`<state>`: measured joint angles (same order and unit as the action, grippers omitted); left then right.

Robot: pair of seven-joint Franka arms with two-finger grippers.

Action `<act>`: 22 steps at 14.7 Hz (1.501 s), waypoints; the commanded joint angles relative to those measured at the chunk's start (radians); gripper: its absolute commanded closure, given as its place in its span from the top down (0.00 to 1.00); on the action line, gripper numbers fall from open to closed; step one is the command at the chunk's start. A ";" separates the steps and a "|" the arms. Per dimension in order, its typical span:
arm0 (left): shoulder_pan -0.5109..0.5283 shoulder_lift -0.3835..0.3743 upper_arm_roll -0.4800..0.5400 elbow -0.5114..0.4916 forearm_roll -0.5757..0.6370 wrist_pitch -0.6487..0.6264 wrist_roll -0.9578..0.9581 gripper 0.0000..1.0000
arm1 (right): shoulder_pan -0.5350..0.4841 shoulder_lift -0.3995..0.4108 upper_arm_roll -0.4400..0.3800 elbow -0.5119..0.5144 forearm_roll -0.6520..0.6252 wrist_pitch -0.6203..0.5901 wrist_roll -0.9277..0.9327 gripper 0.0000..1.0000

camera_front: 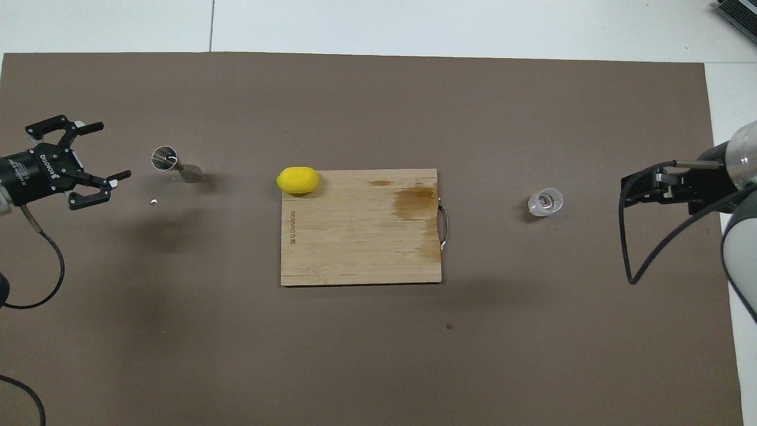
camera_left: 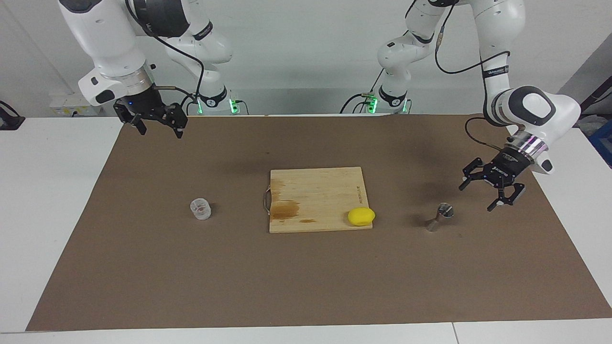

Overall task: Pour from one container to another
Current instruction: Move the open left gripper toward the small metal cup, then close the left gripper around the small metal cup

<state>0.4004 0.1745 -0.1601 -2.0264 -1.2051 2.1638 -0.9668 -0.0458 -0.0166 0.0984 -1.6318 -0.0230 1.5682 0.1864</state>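
Nothing is gripped yet: the left gripper point(camera_left: 491, 190) hangs with jaws wide and empty just beside the steel jigger point(camera_left: 440, 216), while the right gripper point(camera_left: 155, 122), also spread and empty, must descend to the clear cup point(camera_left: 201, 209) standing well apart from its jaws.

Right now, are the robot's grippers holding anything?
No. The left gripper is open beside the steel jigger, and the right gripper is open, away from the clear cup.

Bright, even light from above leaves only soft, faint shadows on the brown mat point(camera_left: 306, 277), a small glint on the steel jigger point(camera_front: 168, 161), and both views stay sharp.
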 commanded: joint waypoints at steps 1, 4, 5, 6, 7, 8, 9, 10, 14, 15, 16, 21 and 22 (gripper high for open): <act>-0.011 -0.006 -0.007 -0.037 -0.028 -0.007 -0.127 1.00 | -0.013 -0.022 0.006 -0.026 0.000 0.010 -0.021 1.00; -0.017 0.009 -0.007 -0.044 -0.022 -0.105 -0.130 1.00 | -0.013 -0.022 0.006 -0.026 0.000 0.010 -0.021 1.00; -0.018 0.014 -0.009 -0.044 -0.019 -0.108 -0.128 1.00 | -0.013 -0.022 0.004 -0.026 0.000 0.010 -0.021 1.00; -0.028 0.022 -0.009 -0.043 -0.019 -0.105 -0.128 1.00 | -0.013 -0.022 0.006 -0.026 0.000 0.010 -0.021 1.00; -0.038 0.051 -0.009 -0.034 -0.019 -0.099 -0.127 1.00 | -0.013 -0.022 0.006 -0.026 0.000 0.010 -0.021 1.00; -0.038 0.063 -0.009 -0.026 -0.019 -0.093 -0.124 1.00 | -0.013 -0.022 0.004 -0.026 0.000 0.010 -0.021 1.00; -0.038 0.075 -0.010 -0.012 -0.019 -0.084 -0.124 1.00 | -0.013 -0.022 0.006 -0.026 0.000 0.010 -0.021 1.00; -0.038 0.094 -0.012 -0.005 -0.019 -0.076 -0.124 1.00 | -0.013 -0.022 0.006 -0.026 0.000 0.010 -0.021 1.00; -0.038 0.111 -0.016 -0.005 -0.027 -0.036 -0.121 1.00 | -0.013 -0.022 0.006 -0.026 0.000 0.010 -0.021 1.00; -0.038 0.114 -0.018 -0.003 -0.027 -0.036 -0.121 1.00 | -0.013 -0.022 0.006 -0.026 0.000 0.010 -0.021 1.00; -0.037 0.114 -0.018 0.005 -0.027 -0.042 -0.124 1.00 | -0.013 -0.022 0.006 -0.026 0.000 0.010 -0.021 1.00; -0.037 0.112 -0.018 0.014 -0.028 -0.119 -0.147 1.00 | -0.013 -0.022 0.006 -0.026 0.000 0.010 -0.021 1.00; -0.035 0.112 -0.018 0.024 -0.028 -0.140 -0.168 1.00 | -0.013 -0.022 0.006 -0.026 0.000 0.010 -0.021 1.00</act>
<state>0.3738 0.2598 -0.1817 -2.0277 -1.2240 2.0627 -1.0971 -0.0458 -0.0166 0.0984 -1.6318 -0.0230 1.5682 0.1864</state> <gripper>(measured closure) 0.000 0.000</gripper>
